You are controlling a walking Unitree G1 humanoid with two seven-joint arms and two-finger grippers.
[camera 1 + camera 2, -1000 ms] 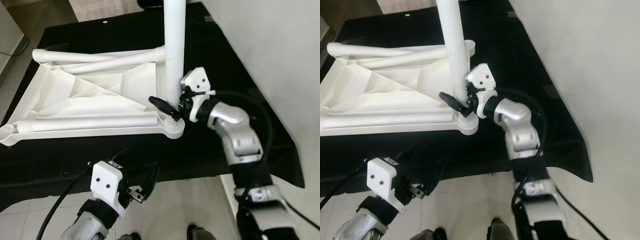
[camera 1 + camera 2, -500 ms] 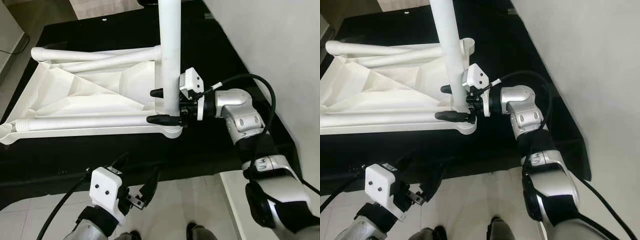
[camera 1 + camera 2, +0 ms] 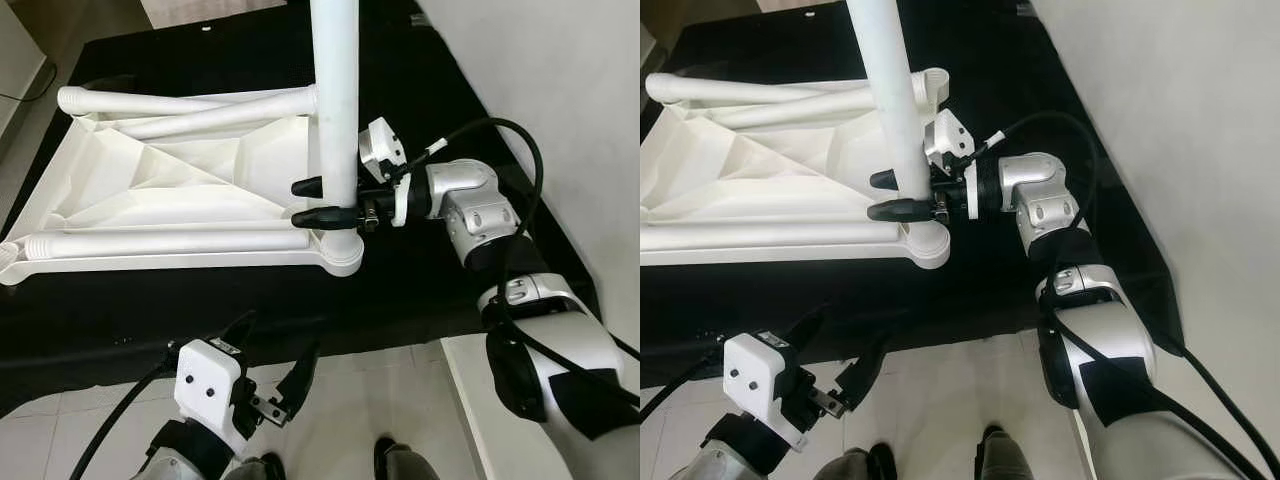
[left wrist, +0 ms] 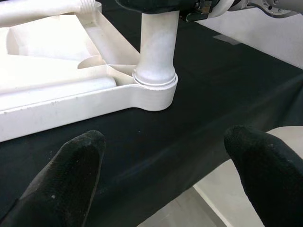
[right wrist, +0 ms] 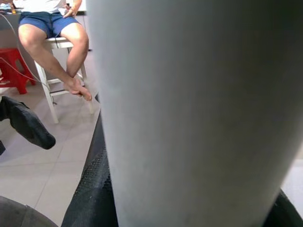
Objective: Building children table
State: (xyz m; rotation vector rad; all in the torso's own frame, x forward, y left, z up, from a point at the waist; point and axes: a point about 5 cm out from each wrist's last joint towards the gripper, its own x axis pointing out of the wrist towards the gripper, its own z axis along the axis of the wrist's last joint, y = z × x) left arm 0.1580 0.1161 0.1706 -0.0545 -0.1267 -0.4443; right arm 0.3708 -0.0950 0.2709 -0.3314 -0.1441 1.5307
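Note:
A white plastic tabletop [image 3: 150, 190] lies upside down on a black cloth. One white table leg [image 3: 335, 100] stands upright in the near right corner socket [image 4: 154, 90]. My right gripper [image 3: 318, 201] reaches in from the right and is shut on this leg just above the socket, one black finger [image 3: 320, 216] in front and the other behind. In the right wrist view the leg [image 5: 189, 113] is very close. My left gripper [image 3: 278, 335] hangs open below the cloth's front edge, its fingers [image 4: 71, 165] spread wide toward the socket.
Three more white legs [image 3: 170, 241] lie flat on the tabletop's underside. A white wall [image 3: 560, 90] borders the cloth on the right. Pale floor tiles [image 3: 350, 400] lie below. A seated person's legs [image 5: 52, 38] and a red stool [image 5: 14, 71] are beyond.
My right wrist has rolled around the upright leg, so its fingers now lie level on either side of it. The left gripper has dropped a little and stayed wide open.

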